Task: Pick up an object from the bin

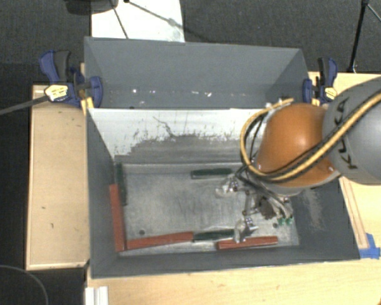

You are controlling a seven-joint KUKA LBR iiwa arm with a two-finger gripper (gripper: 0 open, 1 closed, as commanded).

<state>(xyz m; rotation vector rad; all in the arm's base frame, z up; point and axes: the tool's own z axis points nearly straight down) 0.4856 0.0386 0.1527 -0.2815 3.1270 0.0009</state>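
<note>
Where my pincer point(243, 230) hangs low at the near right of the bin point(178, 68) floor, it sits just above the spot where a short red-brown strip point(257, 241) meets a dark green stick point(211, 235).

Pincer state: wide or narrow, I cannot tell.

Handling, in my judgement: both pieces lie flat beside the near wall, so I should straddle one across its narrow width and close gently.

Strip: flat, slender, brick-coloured, probably light and stiff.
</note>
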